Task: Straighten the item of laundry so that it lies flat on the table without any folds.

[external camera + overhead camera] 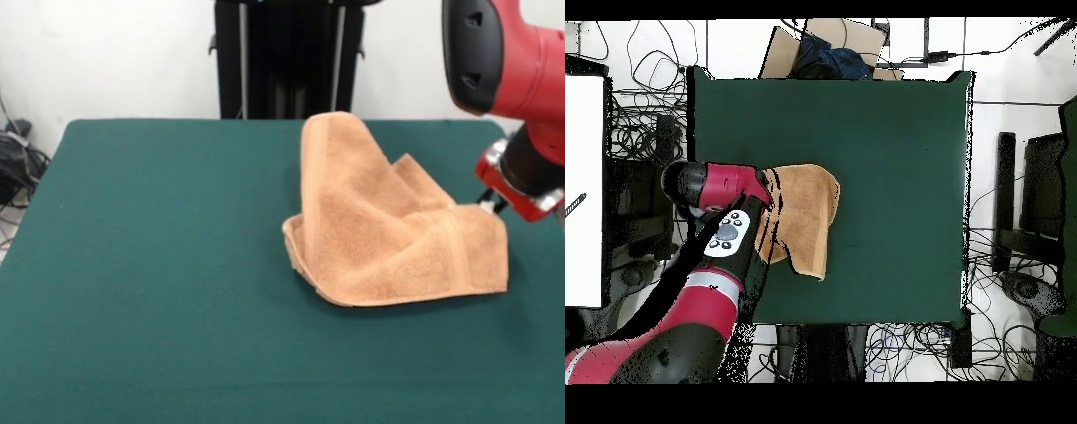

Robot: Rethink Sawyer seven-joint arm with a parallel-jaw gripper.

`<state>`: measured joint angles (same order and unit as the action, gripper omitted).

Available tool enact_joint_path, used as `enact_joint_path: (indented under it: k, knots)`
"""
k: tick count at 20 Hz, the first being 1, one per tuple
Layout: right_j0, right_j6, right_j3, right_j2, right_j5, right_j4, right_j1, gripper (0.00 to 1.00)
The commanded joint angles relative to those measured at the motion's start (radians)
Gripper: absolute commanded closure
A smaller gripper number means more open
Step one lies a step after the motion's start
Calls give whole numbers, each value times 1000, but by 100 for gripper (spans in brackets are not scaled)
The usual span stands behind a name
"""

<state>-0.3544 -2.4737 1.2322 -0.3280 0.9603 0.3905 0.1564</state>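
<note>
Gripper [488, 203] low at towel's edge, only fingertips hidden at cloth; cannot tell whether it pinches anything. Towel [388, 230] right against it, bunched into raised peak, folded over itself, on desk [159, 265] near edge on arm's side. Risks: pull toward that edge drags cloth off desk; weak pinch slips, peak collapses into fresh folds.

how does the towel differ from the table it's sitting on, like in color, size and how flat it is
Color: the towel is peach-orange, the table dark green.
Size: the towel covers only a small part of the table, which is far larger.
Pose: the towel is bunched, with one part standing up in a peak and folds across it, while the table surface lies flat and smooth.
Shared: both show a soft cloth surface.
</note>
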Motion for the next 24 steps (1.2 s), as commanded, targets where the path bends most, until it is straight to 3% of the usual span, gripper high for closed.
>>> enact_joint_path:
  k: [1,24]
  knots:
    - [-2,-271,-29,46,-5,46,-29,100]
    - [3,-255,12,53,-66,37,-18,100]
